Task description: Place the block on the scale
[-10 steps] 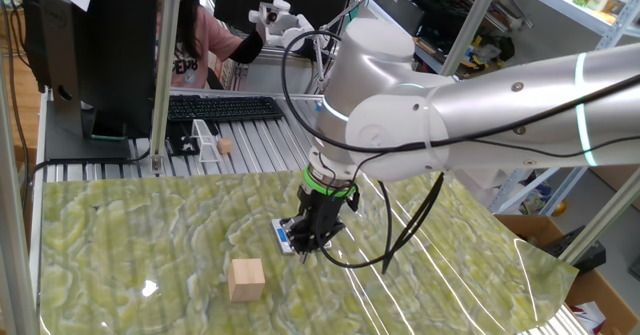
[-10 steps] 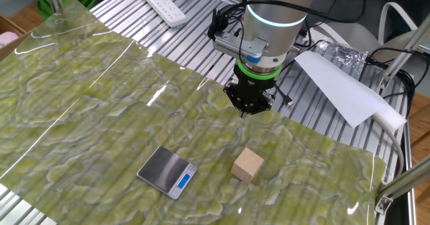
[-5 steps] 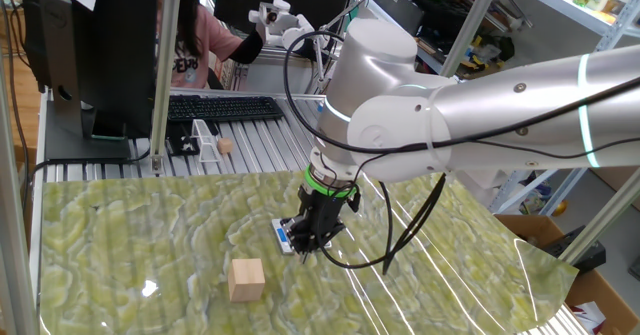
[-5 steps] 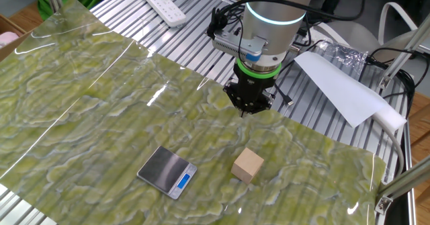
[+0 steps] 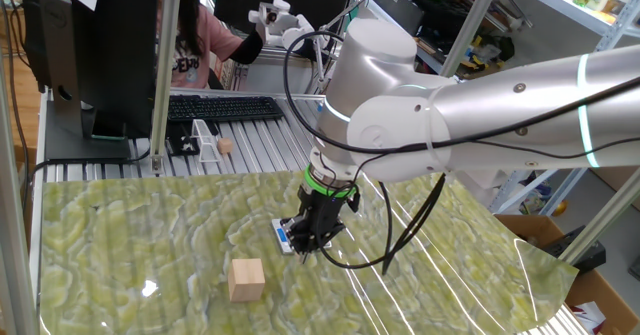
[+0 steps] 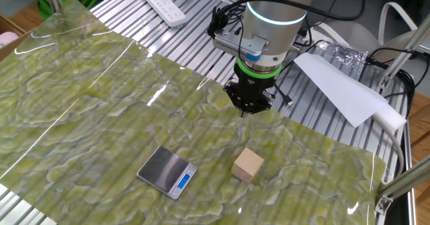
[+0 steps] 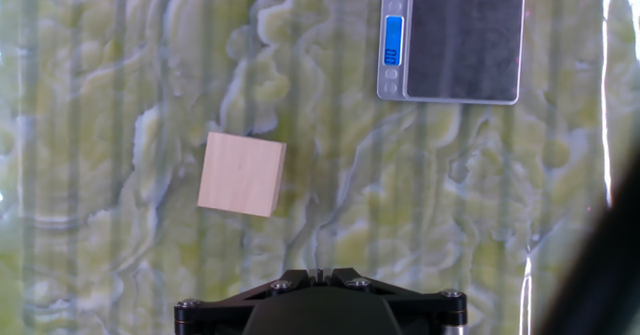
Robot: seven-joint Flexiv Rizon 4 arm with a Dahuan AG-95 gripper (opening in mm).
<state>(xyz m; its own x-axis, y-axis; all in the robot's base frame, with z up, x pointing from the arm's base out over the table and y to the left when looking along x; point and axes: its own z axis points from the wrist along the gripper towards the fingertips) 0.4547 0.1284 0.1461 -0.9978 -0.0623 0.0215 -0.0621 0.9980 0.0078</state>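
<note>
Fingers of the gripper (image 6: 246, 110) point straight down at the mat, hanging above it with nothing between them; from both fixed views the black tips look drawn close together, but whether they are fully closed I cannot tell, and the hand view shows only the black base of the hand along its bottom edge. Above the fingers sits a green ring, then the fat silver wrist of the arm (image 5: 400, 105), with black cables looping around it. Below the hand lies a green-and-cream marbled mat (image 6: 87, 111) covering the ribbed metal table (image 6: 201, 23). On that mat the block (image 7: 241, 174) rests flat, a plain light wooden cube, untouched and apart from the fingers; in the hand view it lies left of centre, slightly turned. The scale (image 7: 451, 42) lies flat on the mat as well, well apart from the block, its dark silver plate bare and its blue display strip along the edge facing the cube's side. In the other fixed view the block (image 6: 248, 165) and the scale (image 6: 168, 172) sit side by side near the mat's front edge, both clear of the gripper. Farther out, a white power strip (image 6: 166, 5) lies on the bare table, and a black keyboard (image 5: 225, 107) sits beyond the mat in one fixed view.
</note>
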